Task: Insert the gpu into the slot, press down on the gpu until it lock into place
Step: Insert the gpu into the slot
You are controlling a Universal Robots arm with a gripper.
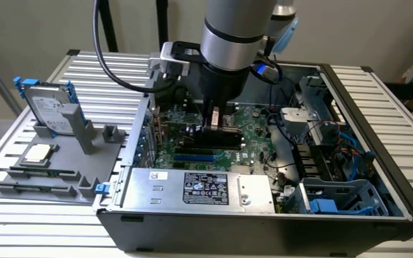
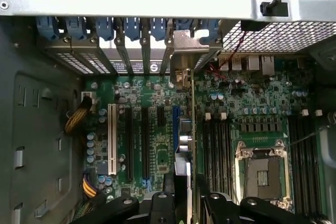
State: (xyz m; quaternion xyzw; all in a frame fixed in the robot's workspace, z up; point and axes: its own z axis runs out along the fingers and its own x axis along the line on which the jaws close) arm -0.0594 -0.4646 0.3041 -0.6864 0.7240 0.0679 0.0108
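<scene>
Can't really tell if the gpu is seated: its bottom edge is hidden, and it covers part of the slot right beside it, mid-motherboard. The arm points straight down into the open case, gripper clamped on the card's top edge.

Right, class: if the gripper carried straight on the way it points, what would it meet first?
The gripper points down into the case, clamped on the gpu held edge-on. Straight below is the motherboard beside the blue slot; the card probably meets that first, depth unclear.
</scene>
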